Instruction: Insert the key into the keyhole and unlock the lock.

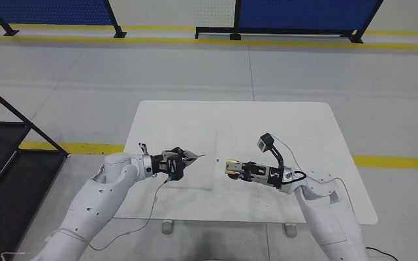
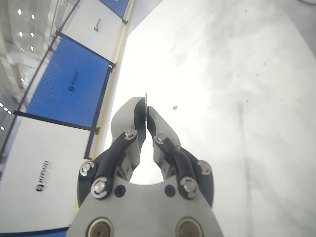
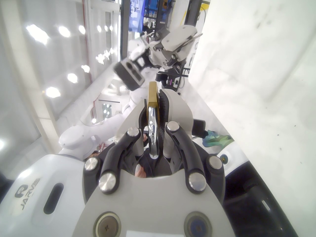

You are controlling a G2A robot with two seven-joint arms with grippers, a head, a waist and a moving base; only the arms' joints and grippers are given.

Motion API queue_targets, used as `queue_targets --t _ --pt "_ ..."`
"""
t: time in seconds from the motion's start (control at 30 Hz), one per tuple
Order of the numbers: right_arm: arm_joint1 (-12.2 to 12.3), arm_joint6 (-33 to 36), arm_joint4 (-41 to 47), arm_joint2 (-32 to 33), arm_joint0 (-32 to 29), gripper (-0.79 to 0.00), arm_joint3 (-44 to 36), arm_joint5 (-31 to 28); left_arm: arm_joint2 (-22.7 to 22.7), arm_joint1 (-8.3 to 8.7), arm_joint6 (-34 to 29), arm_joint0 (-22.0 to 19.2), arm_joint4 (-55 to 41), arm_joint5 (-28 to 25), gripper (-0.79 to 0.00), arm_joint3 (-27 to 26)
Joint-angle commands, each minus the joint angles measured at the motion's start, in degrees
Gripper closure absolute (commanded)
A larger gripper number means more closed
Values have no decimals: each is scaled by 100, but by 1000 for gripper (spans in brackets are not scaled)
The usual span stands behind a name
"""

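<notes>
My left gripper (image 1: 185, 158) (image 2: 146, 110) is shut on a thin metal key (image 2: 146, 98), whose blade (image 1: 196, 156) sticks out past the fingertips toward the table's middle. My right gripper (image 1: 236, 168) (image 3: 153, 104) is shut on a brass padlock (image 1: 230, 168) (image 3: 152, 97), its silver shackle (image 3: 153, 134) lying back between the fingers. The two grippers face each other a little above the white table (image 1: 281, 130), with a small gap between key tip and lock. The left gripper (image 3: 184, 43) with its key also shows far off in the right wrist view.
A faint rectangular outline (image 1: 209, 160) marks the tabletop between the arms. A small speck (image 2: 175, 108) lies on the table near the left fingertips. Blue and white partition panels (image 1: 307, 13) stand at the room's far side. A dark rack (image 1: 19, 156) stands beside the table's left.
</notes>
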Motion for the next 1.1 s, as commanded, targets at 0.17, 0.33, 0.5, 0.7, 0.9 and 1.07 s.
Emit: queue_targets --t 0.17,0.33,0.5,0.7,0.9,1.07 --pt "0 0 0 0 0 0 0 0 132 41 866 -99 616 1091 0 189" --pt "0 0 0 0 0 0 0 0 147 39 829 -113 582 1046 0 225" --pt "0 0 0 0 0 0 0 0 147 39 829 -113 582 1046 0 225" --pt "0 0 0 0 0 0 0 0 177 64 943 -152 995 1640 0 37" --pt "0 0 0 0 0 0 0 0 273 116 1574 -170 1945 3266 0 -47" --pt "0 0 0 0 0 0 0 0 337 94 1768 -210 2087 4515 0 92"
